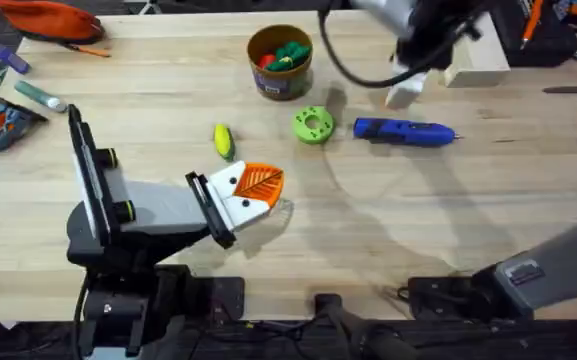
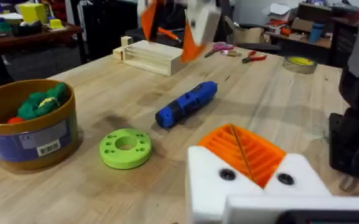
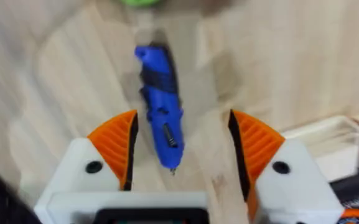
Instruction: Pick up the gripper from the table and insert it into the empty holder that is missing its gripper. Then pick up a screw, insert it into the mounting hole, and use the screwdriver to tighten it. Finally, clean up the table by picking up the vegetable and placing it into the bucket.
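From overhead, the left gripper [image 1: 256, 195] lies low over the front middle of the wooden table [image 1: 448, 210], its white jaw blocks and orange ribbed pads pressed together with nothing between them. The yellow vegetable [image 1: 224, 141] lies just behind it, apart from it. Farther back stands the bucket [image 1: 279, 62] with red and green toy pieces inside, and a green ring-shaped disc [image 1: 313, 125] sits between the vegetable and the blue screwdriver [image 1: 404, 132], which lies flat to the right. The right gripper [image 1: 409, 85] hangs blurred above the table behind the screwdriver. In the left wrist view, the left gripper's own orange pads [image 2: 244, 151] meet in a closed wedge; beyond them lie the green disc [image 2: 125, 148], the screwdriver [image 2: 186, 104] and the bucket [image 2: 27, 121], with a pale wooden block [image 2: 154, 57] further off and the right gripper [image 2: 179, 28] hanging above it. In the right wrist view, the right gripper [image 3: 182, 149] is spread wide, its orange pads [image 3: 117, 149] well apart, and the screwdriver [image 3: 160, 115] lies on the table below, in line with the gap, not touched.
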Tool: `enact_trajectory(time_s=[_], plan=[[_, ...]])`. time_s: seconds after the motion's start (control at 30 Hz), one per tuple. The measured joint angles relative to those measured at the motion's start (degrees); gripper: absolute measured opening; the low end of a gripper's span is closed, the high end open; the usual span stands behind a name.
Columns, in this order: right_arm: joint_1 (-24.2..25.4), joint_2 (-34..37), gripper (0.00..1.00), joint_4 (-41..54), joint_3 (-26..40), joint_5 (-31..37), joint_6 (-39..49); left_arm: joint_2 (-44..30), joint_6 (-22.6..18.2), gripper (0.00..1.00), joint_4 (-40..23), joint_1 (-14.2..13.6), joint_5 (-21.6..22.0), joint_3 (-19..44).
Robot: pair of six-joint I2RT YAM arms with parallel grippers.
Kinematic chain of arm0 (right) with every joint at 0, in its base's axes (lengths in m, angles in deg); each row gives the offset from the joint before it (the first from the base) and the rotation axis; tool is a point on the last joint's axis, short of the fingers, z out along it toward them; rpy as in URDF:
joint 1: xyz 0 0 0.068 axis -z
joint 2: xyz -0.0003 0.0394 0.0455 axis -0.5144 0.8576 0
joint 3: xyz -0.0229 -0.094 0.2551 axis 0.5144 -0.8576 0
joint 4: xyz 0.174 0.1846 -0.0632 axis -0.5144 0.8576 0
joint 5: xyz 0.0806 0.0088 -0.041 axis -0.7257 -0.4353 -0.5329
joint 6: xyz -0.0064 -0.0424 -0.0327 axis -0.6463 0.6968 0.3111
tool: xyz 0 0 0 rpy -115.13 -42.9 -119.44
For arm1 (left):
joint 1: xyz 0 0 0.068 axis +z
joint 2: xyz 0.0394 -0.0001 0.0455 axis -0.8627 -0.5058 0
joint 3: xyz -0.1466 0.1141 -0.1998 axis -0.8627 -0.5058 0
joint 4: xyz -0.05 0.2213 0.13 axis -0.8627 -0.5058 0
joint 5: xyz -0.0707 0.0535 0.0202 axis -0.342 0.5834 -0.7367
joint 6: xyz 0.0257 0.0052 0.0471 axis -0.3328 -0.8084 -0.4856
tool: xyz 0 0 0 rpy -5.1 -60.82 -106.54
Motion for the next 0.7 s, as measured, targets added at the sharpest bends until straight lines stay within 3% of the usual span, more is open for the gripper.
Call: enact_trajectory(time_s=[0.2, 0.5, 0.7], plan=[[1.0, -11.0, 0.789, -5.5, 0.5, -5.9, -7.9, 0.0, 0.0, 0.016, 0.0, 0.0, 0.0, 0.0], [1.4, -22.8, 0.792, -6.4, 0.6, -9.8, -19.5, 0.0, 0.0, 0.016, 0.0, 0.0, 0.0, 0.0], [3.5, -30.2, 0.792, -9.3, -5.9, -10.7, -24.8, 0.0, 0.0, 0.016, 0.0, 0.0, 0.0, 0.0]])
